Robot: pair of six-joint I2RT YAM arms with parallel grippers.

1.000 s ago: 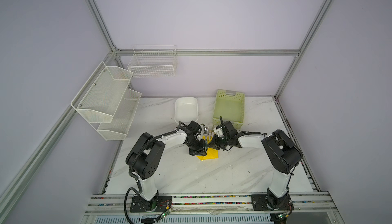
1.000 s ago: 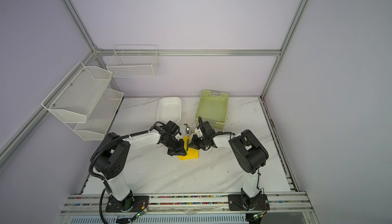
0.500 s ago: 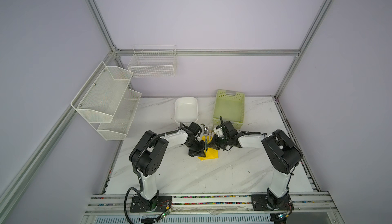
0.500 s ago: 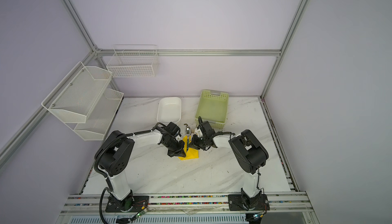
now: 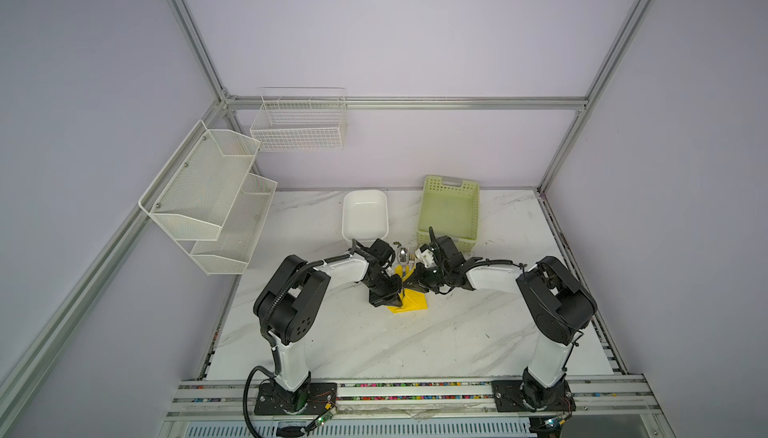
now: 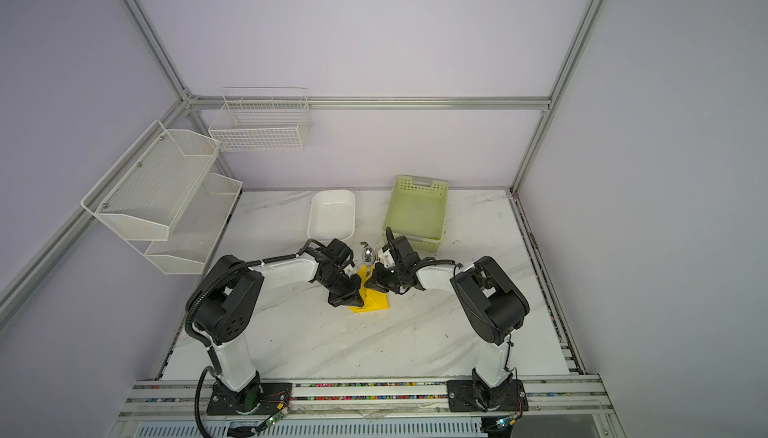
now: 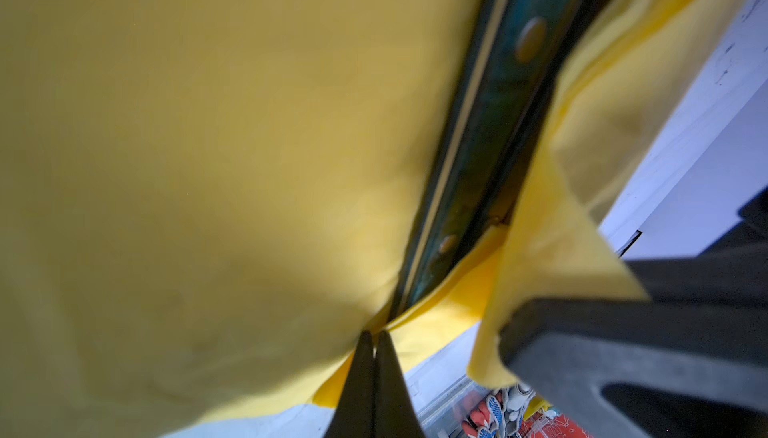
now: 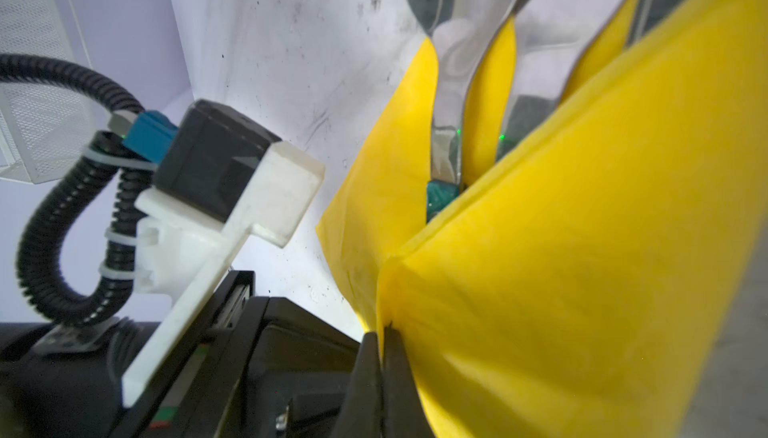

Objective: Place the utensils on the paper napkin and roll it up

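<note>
Left gripper (image 7: pixel 376 342): jaws together, pinched on an edge of the paper napkin (image 7: pixel 208 124), just beside a teal handle.
Right gripper (image 8: pixel 381 332): jaws together, clamped on a raised fold of the same napkin, facing the left gripper across it.
Paper napkin, position: one bright yellow sheet at mid-table, between the two grippers in both top views (image 5: pixel 412 304) (image 6: pixel 375 304). It is lifted on both sides around the cutlery, and its near corner lies flat on the table.
Utensils (image 8: pixel 449 83): silver necks and teal-blue handles lie in the trough of the napkin. A spoon bowl (image 5: pixel 402 255) and fork tines stick out past its far edge. Two pieces are certain; a further piece cannot be told.
Arms: two, white and black, bases bolted to the front rail (image 5: pixel 395 386).
Left wrist camera (image 8: pixel 216 166): one black body on a white bracket, with a blue plug and a ribbed black cable.
Table (image 5: pixel 415 353): white marble-pattern top, scuffed with dark specks.
White dish (image 5: pixel 365 220): one, behind the left gripper.
Green perforated basket (image 5: pixel 451 211): one, behind the right gripper.
Mesh shelf (image 5: pixel 208 195): one, white, two tiers, on the left wall.
Wire basket (image 5: pixel 299 124): one, white, on the back wall.
Room: pale lilac walls in an aluminium frame.
Markings: multicoloured strip along the front rail, too small to read.
</note>
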